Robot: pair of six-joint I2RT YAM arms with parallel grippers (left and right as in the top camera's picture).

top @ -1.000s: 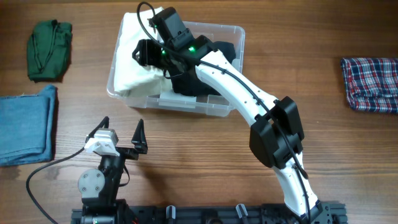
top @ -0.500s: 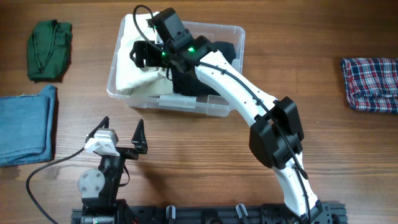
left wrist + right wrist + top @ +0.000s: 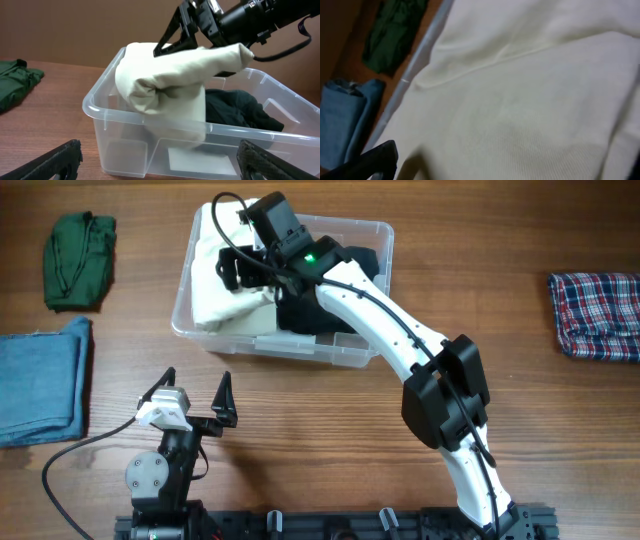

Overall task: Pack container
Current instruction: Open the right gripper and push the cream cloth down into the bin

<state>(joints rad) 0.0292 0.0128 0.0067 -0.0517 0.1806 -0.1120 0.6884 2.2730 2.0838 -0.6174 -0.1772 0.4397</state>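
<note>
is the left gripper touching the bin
Apart. The overhead view shows a strip of bare table between the open left gripper and the bin's near wall.

The wooden counter (image 3: 300,410) carries the clear container (image 3: 310,352) toward its far middle. A crumpled green cloth (image 3: 80,260) lies far left, a folded blue cloth (image 3: 40,385) just nearer, and a plaid cloth (image 3: 595,315) far right.

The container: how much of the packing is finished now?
Done: a black garment and a cream cloth are in the container, the cream one rising above its rim. In hand: nothing; the right gripper is open over the cream cloth, the left gripper open. Left: green cloth, blue cloth, plaid cloth on the table.
</note>
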